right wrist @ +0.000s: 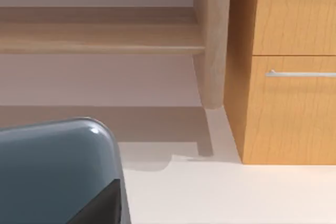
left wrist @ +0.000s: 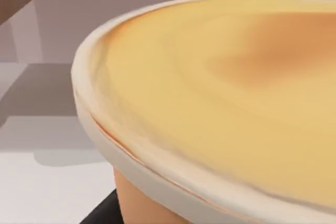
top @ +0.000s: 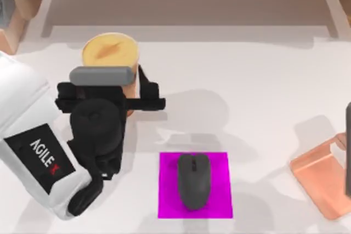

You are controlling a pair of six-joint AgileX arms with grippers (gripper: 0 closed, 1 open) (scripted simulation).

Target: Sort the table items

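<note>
Table [top: 258, 80]: white, takes up nearly all of the top view. Wide open stretch across the middle and right of it, from the far edge down to the mat. Far edge runs under a wooden frame; its pale legs come down at the far left and far right corners.

Left arm: white AgileX body at the table's left side, black wrist reaching toward the far left. Left gripper [top: 127, 92] sits at the cup, its black crossbar lying across the cup's near side. Cup body sits between the black finger parts, but contact isn't visible, so I can't tell whether the jaws are pinching it or just spread around it.

Orange cup [top: 109, 53]: upright, far-left part of the table, pale yellow lid up. Left wrist view is right on top of that lid [left wrist: 220, 108], with the cream rim curving across and the orange wall just below it.

Copper stand [top: 323, 176]: flat plate with a raised edge, near the right edge of the table, well apart from the mat.

Magenta square [top: 219, 190]: flat, near edge, centre. Bare table on both sides of it.

Mouse [top: 193, 182]: dark grey, lying on the magenta square, inside its edges, long axis pointing away from the near edge.

Right arm: at the right side. Right wrist view shows a grey-blue rounded body [right wrist: 52, 171] close up, a wooden cabinet [right wrist: 283, 66] with a drawer handle beyond, and bare table between.
</note>
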